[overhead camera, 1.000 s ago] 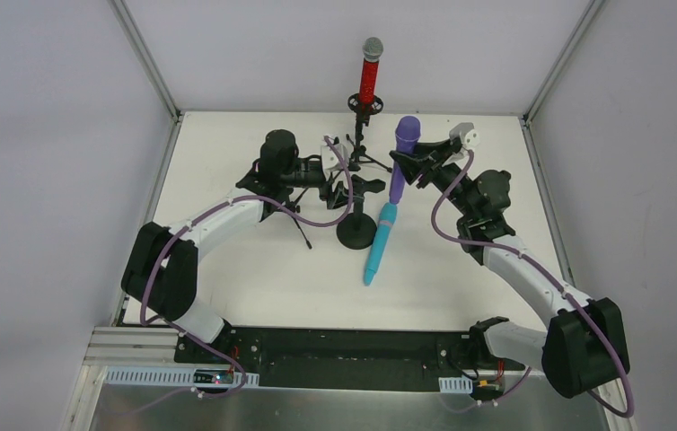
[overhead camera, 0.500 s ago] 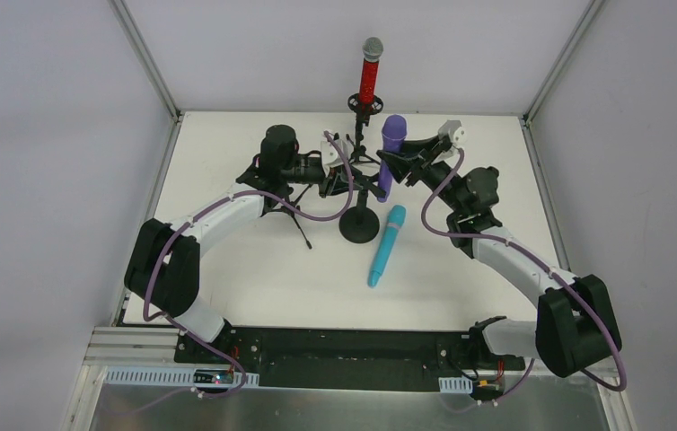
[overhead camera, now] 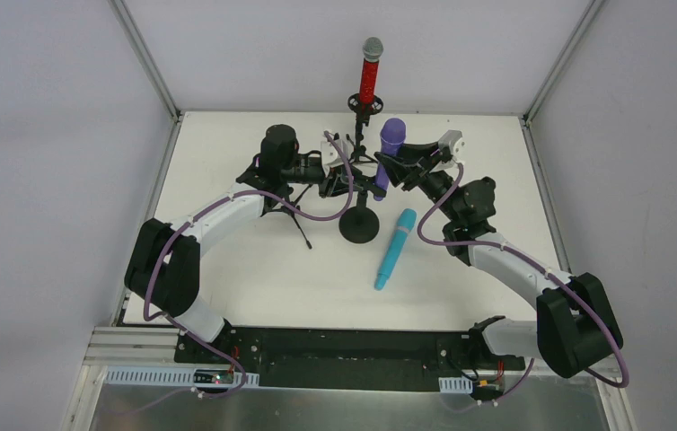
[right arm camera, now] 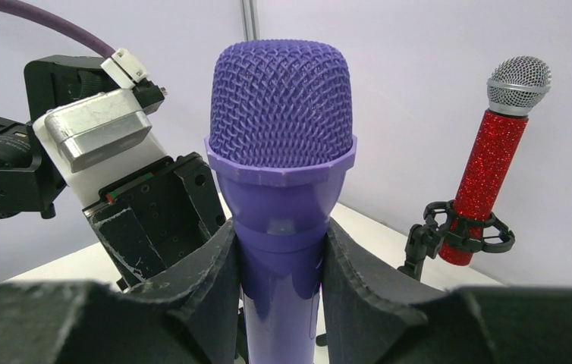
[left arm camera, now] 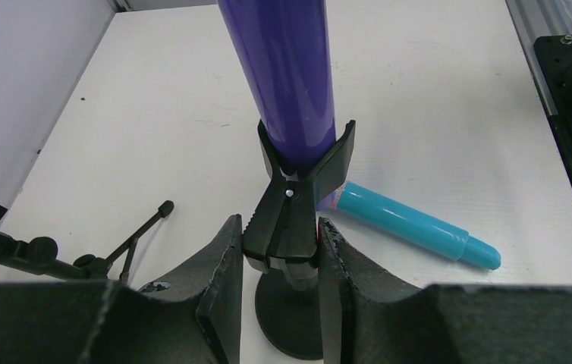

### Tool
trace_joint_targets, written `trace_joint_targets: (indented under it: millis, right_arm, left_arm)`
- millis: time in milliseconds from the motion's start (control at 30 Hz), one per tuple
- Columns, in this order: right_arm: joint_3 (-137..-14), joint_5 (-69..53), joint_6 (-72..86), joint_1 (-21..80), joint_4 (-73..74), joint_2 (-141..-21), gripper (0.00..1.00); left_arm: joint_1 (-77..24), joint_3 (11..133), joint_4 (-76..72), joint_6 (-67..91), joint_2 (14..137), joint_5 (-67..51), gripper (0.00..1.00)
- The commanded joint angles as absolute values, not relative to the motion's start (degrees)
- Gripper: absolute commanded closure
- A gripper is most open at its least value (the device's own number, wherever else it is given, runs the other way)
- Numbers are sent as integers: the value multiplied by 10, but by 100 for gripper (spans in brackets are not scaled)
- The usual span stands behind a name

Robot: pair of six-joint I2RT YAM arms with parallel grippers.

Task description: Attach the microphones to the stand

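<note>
My right gripper (overhead camera: 398, 163) (right arm camera: 281, 262) is shut on the purple microphone (overhead camera: 389, 151) (right arm camera: 283, 174) and holds it upright, its lower end in the open clip (left arm camera: 302, 178) of a black round-based stand (overhead camera: 358, 224). My left gripper (overhead camera: 342, 182) (left arm camera: 279, 246) is shut on that stand's clip. The purple body (left arm camera: 287, 76) rises from the clip's forks. The red microphone (overhead camera: 370, 74) (right arm camera: 491, 163) with a silver mesh head stands in a tripod stand (overhead camera: 361, 135) at the back. The cyan microphone (overhead camera: 394, 249) (left arm camera: 412, 225) lies flat on the table, right of the round base.
A black tripod stand (overhead camera: 292, 211) rests with its legs spread on the table under my left arm. Metal frame rails edge the white table (overhead camera: 254, 269) at left and right. The arm bases sit along the near edge.
My right gripper carried the purple microphone left to the stand clip held by my left gripper. The cyan microphone shifted slightly right on the table.
</note>
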State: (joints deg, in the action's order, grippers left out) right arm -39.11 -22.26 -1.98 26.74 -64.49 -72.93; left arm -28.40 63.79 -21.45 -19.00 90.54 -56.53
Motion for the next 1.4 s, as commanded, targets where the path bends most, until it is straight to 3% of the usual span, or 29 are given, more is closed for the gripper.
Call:
trace_joint_targets:
  millis: [0,200,333,467,567,700,1300,1367]
  right_arm:
    - [-373,-215,-14,285,-701,-728,100]
    - [-367,-213,-17,290,-701,-729,100]
    - [-369,-214,-18,290,-696,-727,99]
    - [-372,-214,-18,291,-690,-728,84]
    - [-375,-212,-20,292,-679,-726,75]
    - [-381,-215,-21,292,-672,-727,66]
    - [-383,-197,-17,296,-634,-698,2]
    - [-381,-194,-16,296,-624,-688,1]
  left_arm:
    - [-289,650,-208,-192,911,-595,100]
    - [-289,644,-217,-192,905,-592,100]
    - [-290,642,-223,-190,903,-589,71]
    - [-289,641,-225,-188,901,-591,31]
    - [-290,638,-230,-186,898,-593,16]
    - [-290,634,-238,-181,897,-592,11]
    - [-289,613,-304,-133,875,-570,5]
    - [-289,614,-311,-122,873,-573,4]
